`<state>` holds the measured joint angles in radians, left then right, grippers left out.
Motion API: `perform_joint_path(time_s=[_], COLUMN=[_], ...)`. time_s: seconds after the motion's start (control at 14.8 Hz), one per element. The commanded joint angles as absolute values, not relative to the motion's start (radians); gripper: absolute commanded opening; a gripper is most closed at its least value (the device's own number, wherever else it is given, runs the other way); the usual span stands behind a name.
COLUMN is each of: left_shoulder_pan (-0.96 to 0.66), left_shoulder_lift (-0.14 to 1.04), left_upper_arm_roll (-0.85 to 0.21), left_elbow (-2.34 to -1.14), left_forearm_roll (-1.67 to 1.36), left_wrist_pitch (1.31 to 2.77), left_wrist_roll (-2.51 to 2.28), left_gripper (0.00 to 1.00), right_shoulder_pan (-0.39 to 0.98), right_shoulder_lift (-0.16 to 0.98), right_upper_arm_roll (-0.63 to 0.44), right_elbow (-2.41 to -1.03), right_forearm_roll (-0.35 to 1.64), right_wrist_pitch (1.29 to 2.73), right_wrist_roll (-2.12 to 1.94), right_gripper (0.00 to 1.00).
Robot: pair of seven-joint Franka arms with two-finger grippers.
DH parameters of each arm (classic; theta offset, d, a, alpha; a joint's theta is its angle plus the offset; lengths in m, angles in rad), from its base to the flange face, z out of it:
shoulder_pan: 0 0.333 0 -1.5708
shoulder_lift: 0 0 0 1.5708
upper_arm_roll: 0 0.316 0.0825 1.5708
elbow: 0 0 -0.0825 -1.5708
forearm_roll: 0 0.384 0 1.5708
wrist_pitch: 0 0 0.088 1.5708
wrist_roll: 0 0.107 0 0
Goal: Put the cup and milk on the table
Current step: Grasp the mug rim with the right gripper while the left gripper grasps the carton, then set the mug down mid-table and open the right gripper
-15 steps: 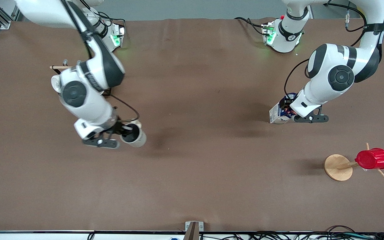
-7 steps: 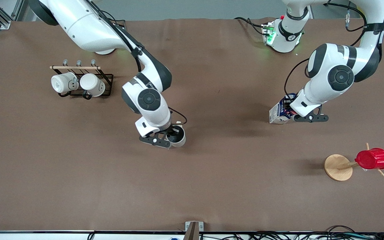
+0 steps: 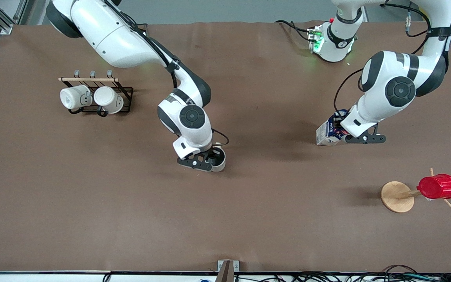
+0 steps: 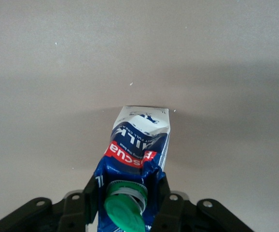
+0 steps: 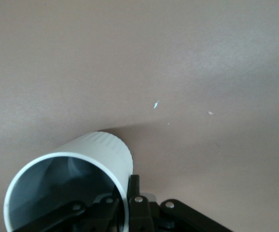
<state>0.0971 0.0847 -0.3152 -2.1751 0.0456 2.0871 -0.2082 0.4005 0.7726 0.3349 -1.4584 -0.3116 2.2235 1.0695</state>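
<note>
My right gripper [image 3: 210, 160] is shut on the rim of the cream-white cup [image 3: 219, 160], one finger inside its dark grey interior and one outside, low over the middle of the brown table [image 3: 249, 219]. In the right wrist view the cup [image 5: 76, 183] is upright with my right gripper [image 5: 125, 203] pinching its wall. My left gripper [image 3: 343, 135] is part open around the top of the blue and white milk carton [image 3: 325, 135] toward the left arm's end of the table. In the left wrist view the milk [image 4: 137, 154] shows its green cap between my left gripper's [image 4: 130, 203] fingers.
A black wire rack [image 3: 92, 94] with two white mugs [image 3: 74, 98] stands toward the right arm's end of the table. A wooden peg stand [image 3: 397, 196] holding a red ribbed cup [image 3: 438, 187] stands nearer the front camera, toward the left arm's end.
My right arm has carried the cup from beside the rack's end toward the table's middle and lowered it. My left gripper and the milk have stayed put.
</note>
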Motion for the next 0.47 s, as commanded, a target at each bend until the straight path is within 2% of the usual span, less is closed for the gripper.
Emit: perform_joint_path(time_s=[0.0,0.07,0.13,0.2,0.27,0.4], left_shoulder_pan=[0.103,0.103,0.103,0.104,0.104,0.104], left_shoulder_lift=[0.067,0.067,0.067,0.067,0.069,0.071], left_upper_arm_roll=[-0.322,-0.322,-0.322,-0.322,-0.322,-0.322], left_elbow=[-2.192,-2.189,-2.186,-2.184,-2.181,-2.168], left_forearm_roll=[0.044,0.044,0.044,0.044,0.044,0.044], left_wrist_pitch=[2.08,2.08,2.08,2.08,2.08,2.08], left_wrist_roll=[-0.207,-0.207,-0.207,-0.206,-0.206,-0.207], left_gripper=[0.35,0.28,0.26,0.26,0.26,0.26], right_shoulder_pan=[0.405,0.402,0.4,0.394,0.39,0.367], right_shoulder_lift=[0.788,0.788,0.787,0.784,0.778,0.74], right_upper_arm_roll=[0.344,0.344,0.344,0.344,0.345,0.348], right_elbow=[-1.44,-1.44,-1.44,-1.44,-1.439,-1.44], right_forearm_roll=[-0.336,-0.334,-0.333,-0.333,-0.333,-0.331], right_wrist_pitch=[2.244,2.244,2.244,2.24,2.232,2.212], right_wrist_roll=[1.12,1.123,1.126,1.135,1.138,1.134], right_gripper=[0.13,0.36,0.66,0.88,1.0,1.0])
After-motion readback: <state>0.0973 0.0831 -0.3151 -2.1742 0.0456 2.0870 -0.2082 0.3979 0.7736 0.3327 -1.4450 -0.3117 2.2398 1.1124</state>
